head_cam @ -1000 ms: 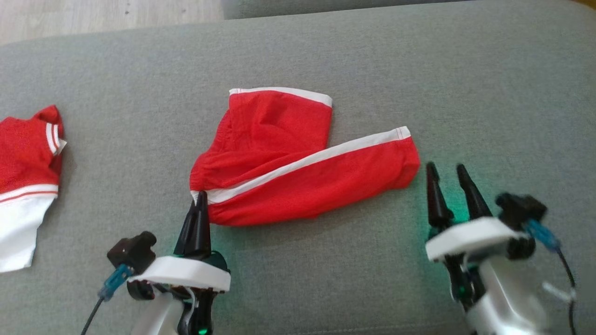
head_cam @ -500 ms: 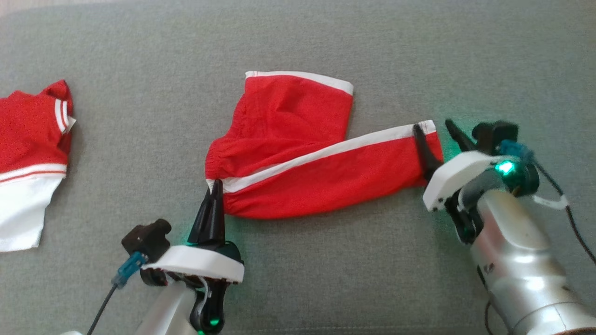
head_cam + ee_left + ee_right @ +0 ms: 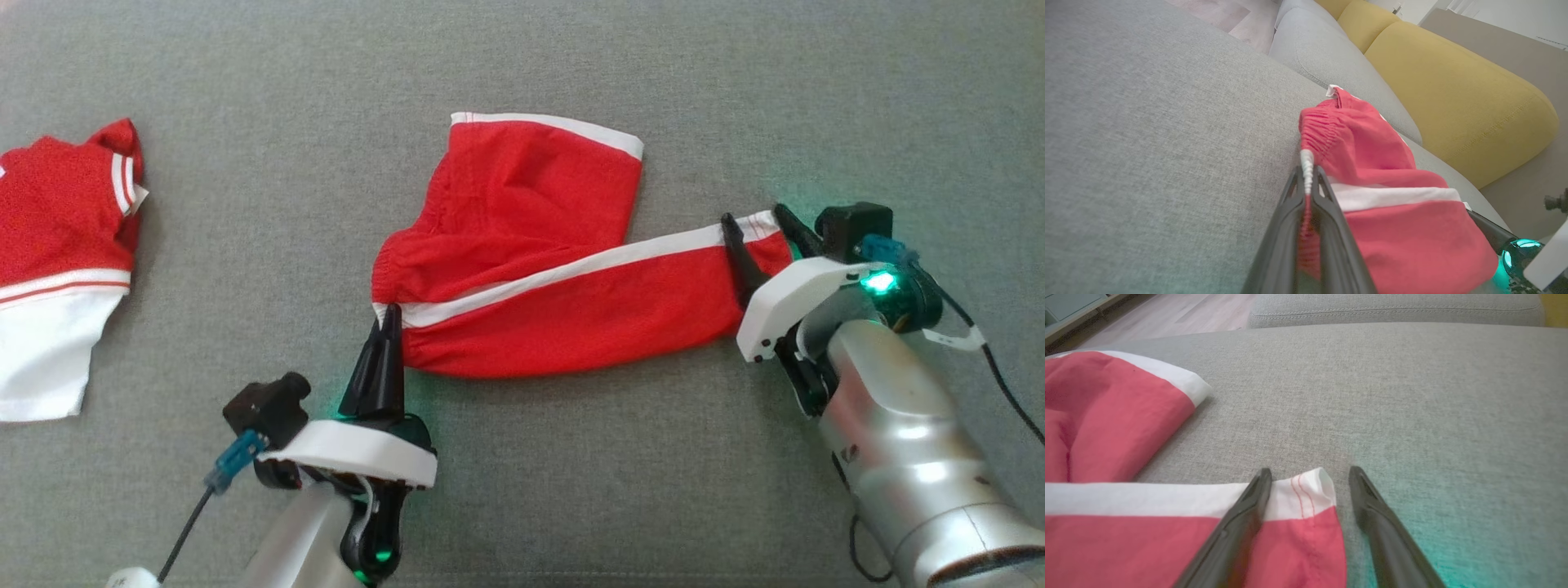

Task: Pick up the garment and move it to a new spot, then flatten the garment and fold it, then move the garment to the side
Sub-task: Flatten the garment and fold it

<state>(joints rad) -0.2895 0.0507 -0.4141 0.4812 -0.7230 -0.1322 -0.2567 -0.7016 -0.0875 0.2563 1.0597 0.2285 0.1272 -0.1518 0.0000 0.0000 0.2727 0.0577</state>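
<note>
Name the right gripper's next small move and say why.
Probably close the right gripper on the hem corner of the red shorts. Its open fingers straddle that white-trimmed corner on the sofa cushion, while the left gripper is shut on the waistband, so gripping both ends would let the shorts be lifted.

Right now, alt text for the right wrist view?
The right hand, open, straddles the white-trimmed hem corner of the red shorts on a grey sofa cushion. Their other leg lies at upper left.
</note>
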